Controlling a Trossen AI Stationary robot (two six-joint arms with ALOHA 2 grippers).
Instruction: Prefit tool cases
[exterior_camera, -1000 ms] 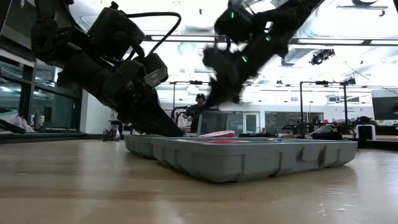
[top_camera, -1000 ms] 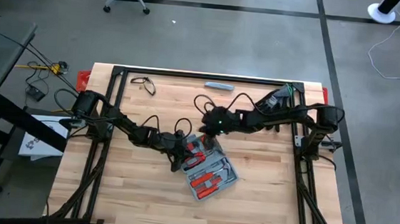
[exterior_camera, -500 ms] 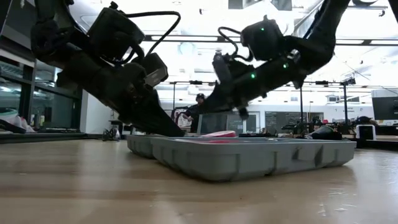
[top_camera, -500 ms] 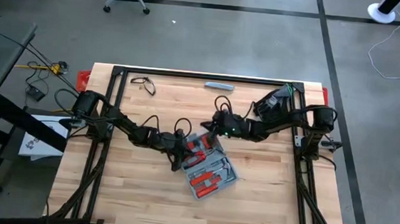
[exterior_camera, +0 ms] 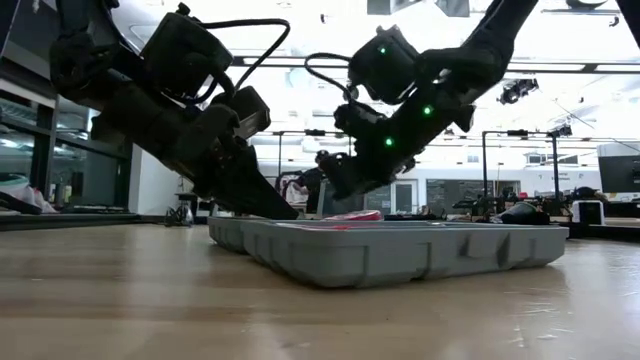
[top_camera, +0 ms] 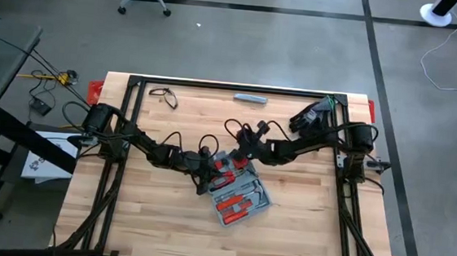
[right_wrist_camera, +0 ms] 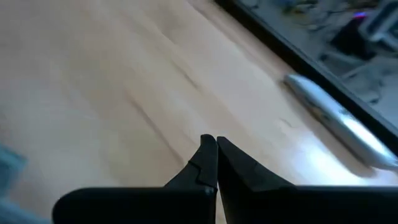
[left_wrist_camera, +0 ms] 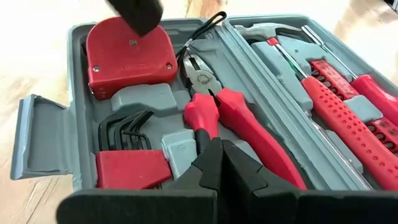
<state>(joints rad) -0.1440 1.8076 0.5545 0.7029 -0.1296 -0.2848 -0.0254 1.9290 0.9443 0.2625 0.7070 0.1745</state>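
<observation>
The blue-grey tool case (top_camera: 240,193) lies open on the wooden table, its moulded slots holding red-handled tools. These include a red tape measure (left_wrist_camera: 127,56), pliers (left_wrist_camera: 239,121) and screwdrivers (left_wrist_camera: 348,127). My left gripper (left_wrist_camera: 219,149) is shut and slants down into the case from the table's left (top_camera: 211,172), with its tips at the pliers' handles. My right gripper (right_wrist_camera: 216,144) is shut too. It hangs by the case's far corner (top_camera: 233,154), above bare wood. My left gripper's shut fingertips (left_wrist_camera: 211,163) lie at the pliers' red handles (left_wrist_camera: 205,118), close to where the two handles meet. They come slanting down from the table's left side. The fingers themselves cover the spot, so I cannot tell whether they touch the pliers.
A slim grey bar (top_camera: 249,99) lies at the far edge, also in the right wrist view (right_wrist_camera: 339,121). Black gloves (top_camera: 311,116) sit at the far right, and a thin dark loop (top_camera: 164,96) at the far left. Bare wood lies near and right of the case.
My right gripper has come down and toward the table's far edge, up to the case's far corner. Its wrist has turned as it went, and it has stayed shut.
</observation>
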